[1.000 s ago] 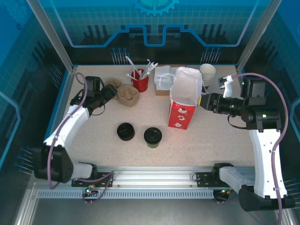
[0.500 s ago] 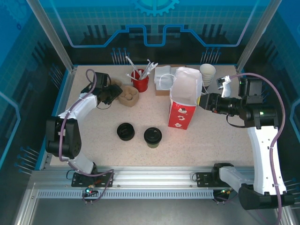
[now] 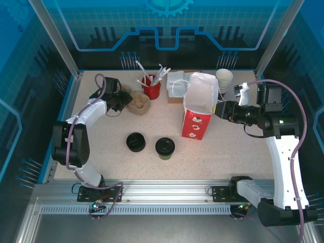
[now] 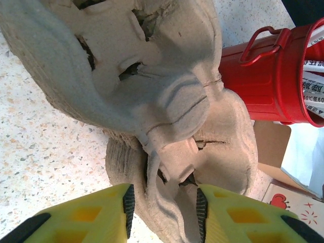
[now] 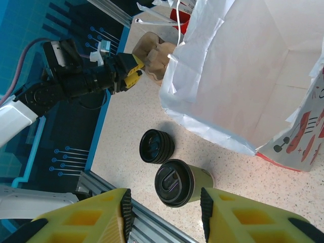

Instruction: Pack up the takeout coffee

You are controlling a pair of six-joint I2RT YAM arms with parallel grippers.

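Note:
The takeout coffee (image 3: 165, 147), a small brownish cup with a black lid, stands at the table's front middle; it also appears in the right wrist view (image 5: 182, 182). The red-and-white paper bag (image 3: 198, 109) stands upright and open behind it. My left gripper (image 3: 123, 101) is at the back left, its jaws (image 4: 164, 202) straddling a ridge of the brown pulp cup carrier (image 4: 167, 111), with a slim gap still at the left pad. My right gripper (image 3: 221, 110) hovers at the bag's right side, open (image 5: 164, 207), with nothing between its fingers.
A low black lid piece (image 3: 135, 142) lies left of the coffee. A red tin (image 3: 151, 87) of stirrers stands behind the carrier, with white napkins (image 3: 176, 83) beside it. Stacked white cups (image 3: 224, 79) stand at the back right.
My left arm has reached forward, away from the left edge, while its gripper came down to the carrier and its jaws narrowed round the ridge. The right arm and the bag have barely moved.

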